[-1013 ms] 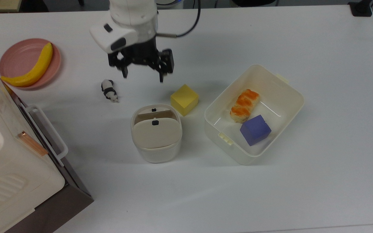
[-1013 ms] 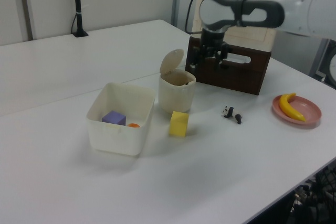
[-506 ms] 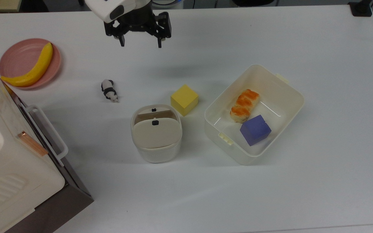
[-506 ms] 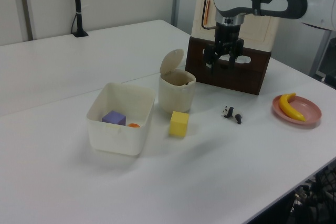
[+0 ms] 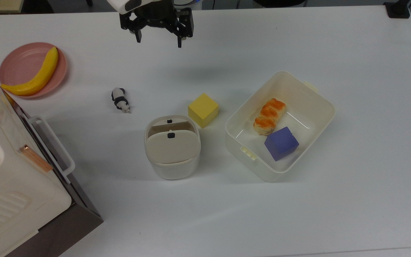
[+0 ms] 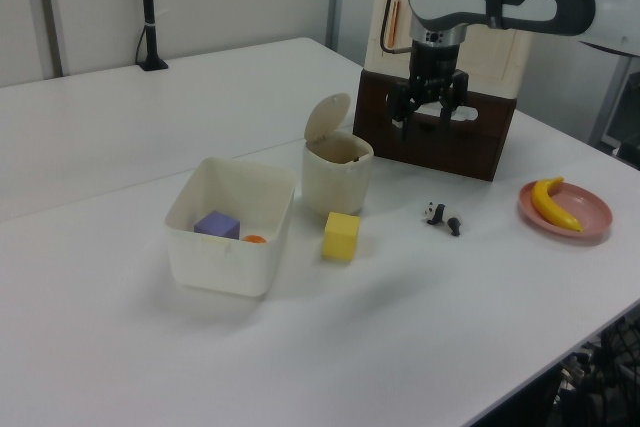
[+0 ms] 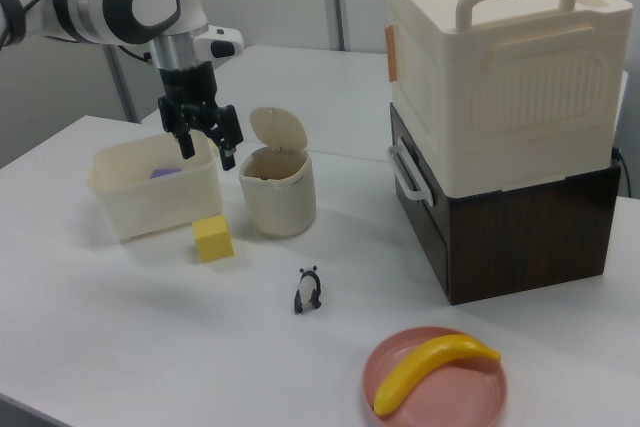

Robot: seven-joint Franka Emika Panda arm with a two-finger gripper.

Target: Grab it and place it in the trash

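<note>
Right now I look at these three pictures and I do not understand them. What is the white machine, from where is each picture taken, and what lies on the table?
The white machine is a robot arm. At its end is a black gripper with two fingers; they are open and hold nothing. It hangs in the air above the table.

One picture looks down from above, the other two look across the table from different sides.

On the table stand a small cream bin with a flap lid, a yellow cube beside it, and an open cream tub holding a purple cube and an orange-topped piece of bread. There are also a small panda figurine, a banana on a pink plate, and a large cream box on a dark brown base.
</note>
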